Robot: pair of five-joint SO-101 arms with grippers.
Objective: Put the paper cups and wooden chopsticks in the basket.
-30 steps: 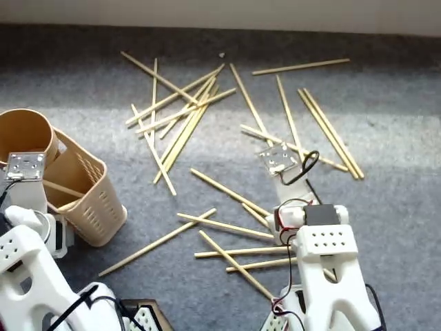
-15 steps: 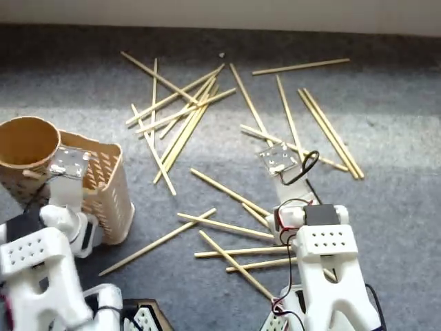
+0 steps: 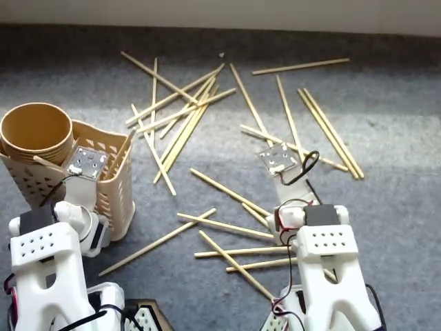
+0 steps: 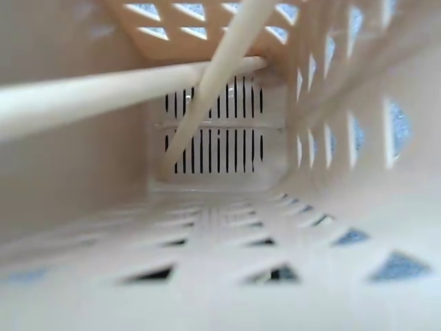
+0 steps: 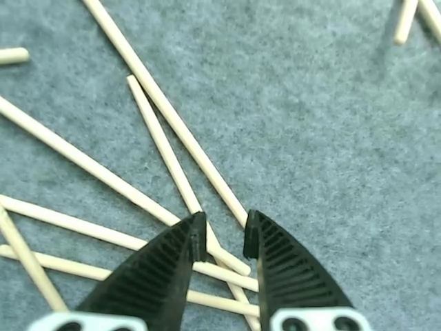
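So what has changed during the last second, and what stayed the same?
The basket, tilted over a second ago, now stands upright with the paper cup in it; the left arm swung rightwards along with it. The right gripper and the loose chopsticks stayed put.

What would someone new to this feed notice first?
The chopsticks strewn across the grey carpet, thickest at the far middle. Next comes the basket at the near left, with stacked cups standing in one end and the left arm reaching over its mouth. The right gripper hangs slightly open over the nearer chopsticks.
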